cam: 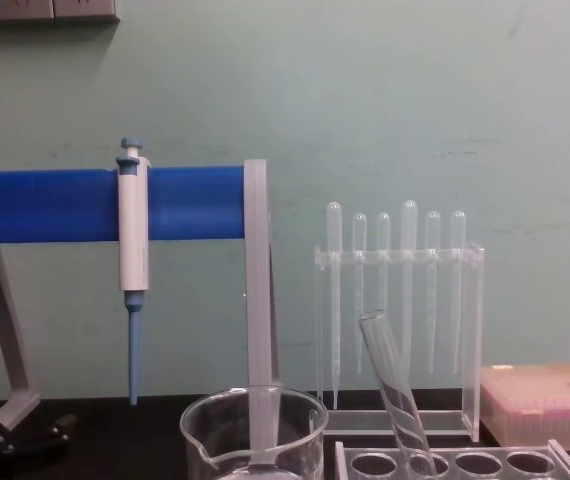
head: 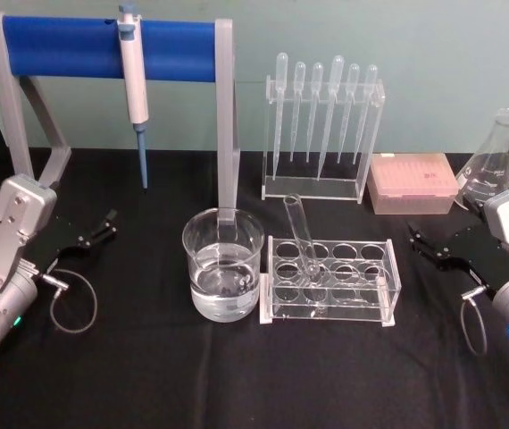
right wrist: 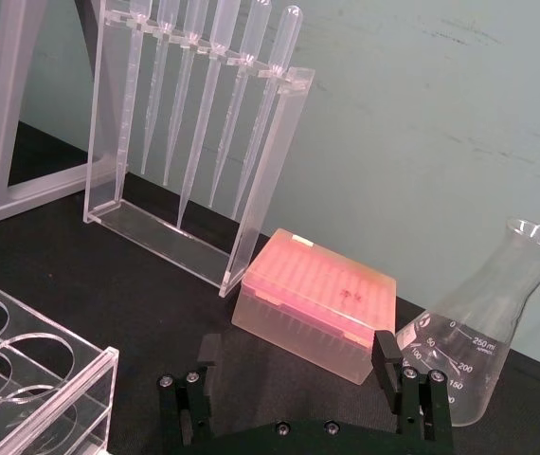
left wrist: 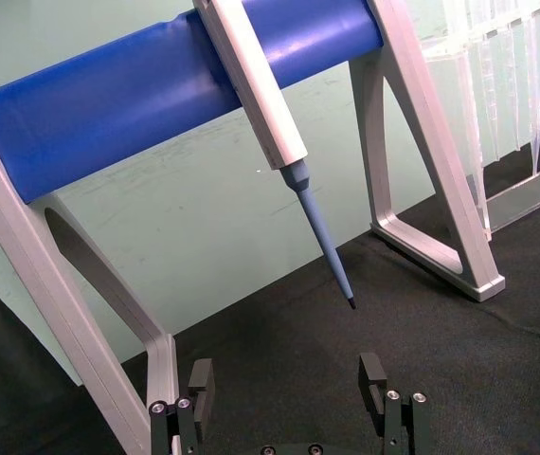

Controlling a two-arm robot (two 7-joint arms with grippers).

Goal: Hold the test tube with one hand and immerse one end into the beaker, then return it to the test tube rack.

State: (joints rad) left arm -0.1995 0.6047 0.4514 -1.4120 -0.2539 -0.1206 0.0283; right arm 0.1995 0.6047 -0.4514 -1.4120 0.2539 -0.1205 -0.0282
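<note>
surface (head: 237, 375): black, carries everything.
beaker (head: 222, 268): glass, partly filled with clear liquid, just beside the rack's left end.
rack (head: 362, 308): clear, two rows of holes.
tube (head: 303, 237): stands tilted in a hole near the rack's left end. its rim leans toward the beaker and most of its length is bare above the rack.
left pincer (head: 107, 225): low at the surface's left, jaws wide, empty.
right pincer (head: 417, 241): low at the right, near the rack, jaws also wide and empty.
judgement: the tube looks light, stiff, slick and brittle. take it on the bare glass between the rack top and the flared rim. squeeze gently, and draw it out along its lean so it doesn't lever against the hole.
</note>
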